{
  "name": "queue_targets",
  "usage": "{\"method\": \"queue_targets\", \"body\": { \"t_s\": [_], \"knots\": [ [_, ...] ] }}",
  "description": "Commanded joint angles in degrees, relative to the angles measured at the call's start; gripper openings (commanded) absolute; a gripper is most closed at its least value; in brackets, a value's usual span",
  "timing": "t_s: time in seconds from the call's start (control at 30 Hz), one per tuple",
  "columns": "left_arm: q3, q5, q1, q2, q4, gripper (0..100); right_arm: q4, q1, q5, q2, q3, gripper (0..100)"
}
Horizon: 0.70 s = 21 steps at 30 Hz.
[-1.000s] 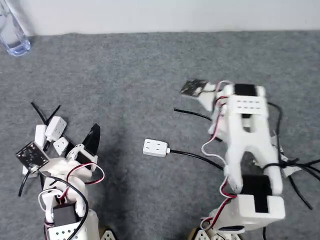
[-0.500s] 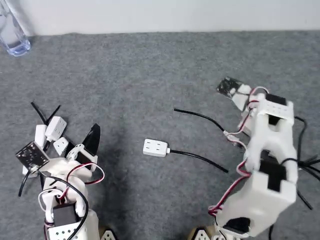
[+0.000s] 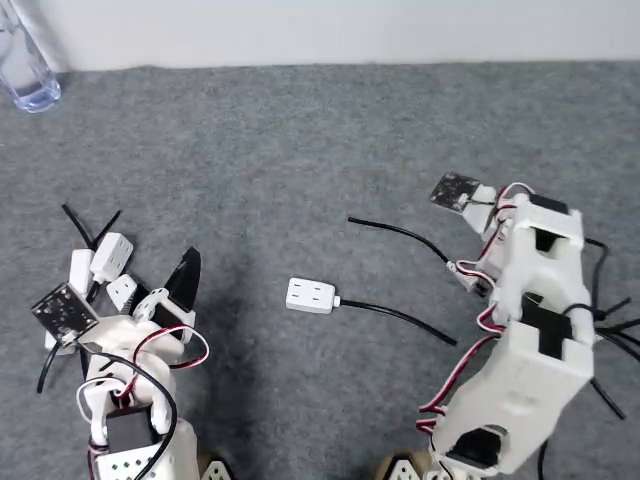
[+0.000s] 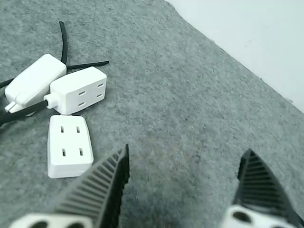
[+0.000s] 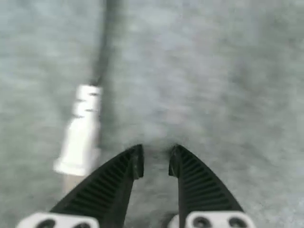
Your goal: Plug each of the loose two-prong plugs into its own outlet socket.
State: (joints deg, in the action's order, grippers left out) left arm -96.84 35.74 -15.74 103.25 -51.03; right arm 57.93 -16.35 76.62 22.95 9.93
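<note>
Overhead, two white robot arms sit on a grey felt tabletop (image 3: 300,130), the left arm (image 3: 125,400) in the lower left of the frame and the right arm (image 3: 530,330) down the right side. One white outlet socket (image 3: 309,295) lies flat near the centre, slots facing up, with a black cord (image 3: 395,315) running from it toward the right arm. One more black cable (image 3: 395,232) curves above it, from mid-frame to the right arm's wrist. At the left edge, just above the left arm, three white blocks (image 3: 110,252) are clustered among thin black cords. The left wrist view shows those three close up: a two-outlet block (image 4: 69,145) lying flat, a slotted block (image 4: 78,90) on its side just beside it, and a plain white piece (image 4: 34,83) next to that one, resting over black cords. The left gripper (image 4: 186,153) hovers above bare felt near them, its two black jaws spread wide and holding nothing. In the right wrist view, the right gripper (image 5: 156,151) points down at the felt with its jaws nearly together, a narrow gap between the tips and nothing in it. One white plug (image 5: 80,135) on a black cord lies just beside the jaws, apart from them; its prongs cannot be made out. One clear glass (image 3: 25,75) stands in the upper left corner.
</note>
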Motion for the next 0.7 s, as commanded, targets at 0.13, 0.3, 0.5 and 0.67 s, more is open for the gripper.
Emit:
{"method": "queue_targets", "body": {
  "t_s": [0.13, 0.3, 0.5, 0.67],
  "knots": [
    [0.4, -0.4, 0.5, 0.8, -0.2, 35, 18.6, 9.2, 1.1, -6.3, 0.5, 8.9],
    [0.4, -0.4, 0.5, 0.8, -0.2, 35, 22.3, 15.5, 0.6, -6.0, 0.9, 8.9],
    [0.4, -0.4, 0.5, 0.8, -0.2, 35, 22.5, 20.7, -2.4, -6.2, 0.3, 8.9],
    [0.4, -0.4, 0.5, 0.8, -0.2, 35, 27.9, 22.5, -4.0, -13.6, -2.5, 8.9]
  ]
}}
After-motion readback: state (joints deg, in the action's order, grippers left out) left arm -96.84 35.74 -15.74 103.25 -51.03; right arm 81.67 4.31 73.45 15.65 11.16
